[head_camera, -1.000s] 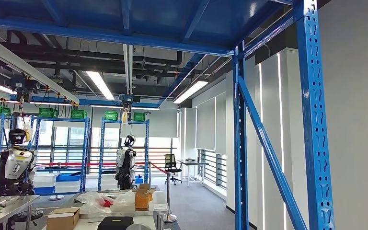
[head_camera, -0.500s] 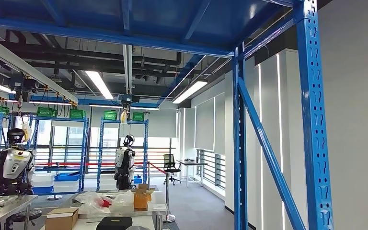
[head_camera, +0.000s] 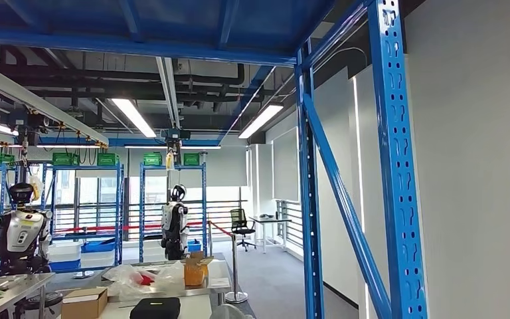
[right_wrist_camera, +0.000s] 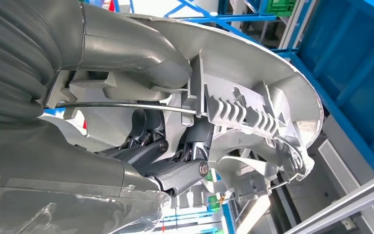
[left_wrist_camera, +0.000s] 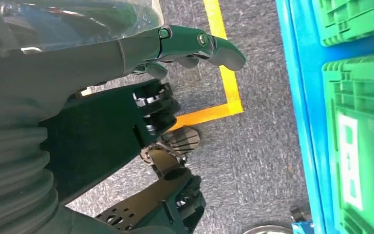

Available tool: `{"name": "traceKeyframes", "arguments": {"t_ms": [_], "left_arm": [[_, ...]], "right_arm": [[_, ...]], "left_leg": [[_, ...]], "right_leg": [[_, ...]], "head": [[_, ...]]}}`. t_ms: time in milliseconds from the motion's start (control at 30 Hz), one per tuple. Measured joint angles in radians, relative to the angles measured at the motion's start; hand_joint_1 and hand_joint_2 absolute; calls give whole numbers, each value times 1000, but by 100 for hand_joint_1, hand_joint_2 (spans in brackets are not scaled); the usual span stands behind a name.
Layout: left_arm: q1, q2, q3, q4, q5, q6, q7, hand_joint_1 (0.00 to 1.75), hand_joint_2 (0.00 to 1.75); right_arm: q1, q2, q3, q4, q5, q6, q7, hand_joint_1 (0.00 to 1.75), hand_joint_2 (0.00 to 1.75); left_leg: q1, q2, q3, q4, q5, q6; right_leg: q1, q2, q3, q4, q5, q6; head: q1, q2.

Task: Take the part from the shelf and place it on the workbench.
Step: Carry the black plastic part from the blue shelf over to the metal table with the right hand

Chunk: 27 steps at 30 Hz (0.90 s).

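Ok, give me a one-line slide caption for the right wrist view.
Right hand grips the grey ribbed plastic part, with the blue shelf frame beside it.

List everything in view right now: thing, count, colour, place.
part: one, light grey ribbed plastic, held in the right robot hand
shelf posts: blue, close on the right of the head view
crates: two, green, on a blue shelf above grey carpet
floor tape: yellow-orange, on the carpet
other robots: two, silver and black, far across the hall
cardboard boxes: two, brown, on the tables ahead
office chair: one, black, by the far windows
left robot hand: dark, fingers apart, holding nothing, over the carpet
right robot hand: grey and dark, gripping the part
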<state>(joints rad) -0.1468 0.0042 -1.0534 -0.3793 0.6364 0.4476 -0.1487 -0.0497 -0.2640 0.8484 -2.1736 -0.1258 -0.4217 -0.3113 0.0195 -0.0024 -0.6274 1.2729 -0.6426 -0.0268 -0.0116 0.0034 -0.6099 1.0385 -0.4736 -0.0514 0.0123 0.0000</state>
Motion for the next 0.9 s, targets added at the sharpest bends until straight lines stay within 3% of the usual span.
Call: {"name": "traceKeyframes", "arguments": {"t_ms": [67, 133, 200, 267, 300, 367, 433, 467, 500, 533, 600, 667, 767, 800, 833, 900], "left_arm": [[-1, 0, 0, 0, 1, -1, 0, 0, 175], [-4, 3, 0, 1, 1, -1, -1, 0, 175], [-7, 5, 0, 2, 4, -2, -2, 0, 175], [-7, 3, 0, 4, 9, -1, -2, 0, 175], [-7, 3, 0, 5, 11, -2, -2, 0, 175], [-8, 1, 0, 5, 12, -2, -3, 0, 175], [-6, 0, 0, 5, 15, -3, -2, 0, 175], [-5, -1, 0, 5, 16, -3, -2, 0, 175], [-4, -1, 0, 5, 17, -4, -2, 0, 175], [-3, -1, 0, 5, 18, -4, -2, 0, 175], [-4, 0, 0, 6, 19, -5, -2, 0, 175], [-4, 0, 0, 6, 20, -6, -2, 0, 175], [-2, 0, 0, 6, 22, -7, -2, 0, 175], [-2, 0, 0, 7, 23, -7, -2, 0, 175], [-1, 1, 0, 7, 24, -8, -2, 0, 175], [-1, 1, -1, 7, 27, -8, -2, 0, 175]], "right_arm": [[0, 0, 0, 0, 0, -1, 0, 175, 175], [0, 0, 0, -1, 1, -3, 0, 175, 175], [1, 0, 0, -1, 1, -5, 1, 175, 175], [1, -1, 0, -2, 1, -8, 2, 175, 175], [1, -1, 0, -2, 1, -9, 2, 175, 175], [2, -3, 0, -2, 1, -12, 3, 175, 175], [3, -5, 0, -2, 1, -15, 3, 175, 175], [5, -5, 0, -2, 1, -16, 3, 175, 175], [6, -6, 0, -2, 1, -17, 3, 175, 175], [7, -7, 0, -2, 1, -19, 3, 175, 175], [7, -9, 0, -2, 1, -21, 3, 175, 175], [9, -9, 0, -3, 1, -25, 3, 175, 175], [12, -10, -1, -3, 1, -33, 3, 175, 175], [13, -10, -1, -3, 1, -35, 3, 175, 175], [13, -10, -1, -3, 1, -38, 3, 175, 175], [15, -10, -1, -3, 2, -46, 4, 175, 175]], "left_leg": [[-13, 0, 68, -111, 57, 25], [-28, 2, 133, -231, 92, 54], [-38, 4, 146, -270, 98, 67], [-38, 4, 143, -287, 119, 63], [-35, 4, 140, -298, 131, 62], [-29, 5, 128, -312, 152, 59], [-28, 7, 111, -312, 164, 58], [-27, 8, 102, -310, 170, 56], [-25, 9, 93, -307, 174, 53], [-23, 10, 84, -303, 178, 50], [-18, 9, 66, -286, 182, 40], [-17, 8, 51, -269, 185, 28], [-17, 6, 42, -261, 193, 9], [-16, 6, 37, -252, 182, 3], [-14, 6, 28, -230, 158, -2], [-12, 6, -6, -127, 79, -10]], "right_leg": [[9, 1, -4, 0, 7, -3], [14, 1, -6, 0, 14, 0], [10, -2, -9, -3, 23, 11], [6, -3, -12, -8, 29, 24], [6, -3, -16, -1, 18, 29], [4, -2, -39, 65, -48, 39], [-2, -2, -72, 183, -126, 50], [-5, -2, -77, 223, -142, 56], [-8, -2, -67, 233, -139, 61], [-12, -3, -39, 205, -120, 66], [-16, -4, 49, 77, -81, 73], [-14, 0, 99, -10, -68, 62], [-12, 3, 89, -17, -64, 33], [-13, 2, 84, -16, -58, 24], [-13, 1, 79, -17, -53, 16], [-11, -1, 67, -17, -42, 4]], "head": [[0, 0], [-3, 0], [-5, 0], [-2, 0], [-2, 0], [-5, 0], [-8, 0], [-9, 0], [-10, 0], [-11, 0], [-12, 0], [-14, 0], [-11, 0], [-9, 0], [-8, 0], [-4, 0]]}}
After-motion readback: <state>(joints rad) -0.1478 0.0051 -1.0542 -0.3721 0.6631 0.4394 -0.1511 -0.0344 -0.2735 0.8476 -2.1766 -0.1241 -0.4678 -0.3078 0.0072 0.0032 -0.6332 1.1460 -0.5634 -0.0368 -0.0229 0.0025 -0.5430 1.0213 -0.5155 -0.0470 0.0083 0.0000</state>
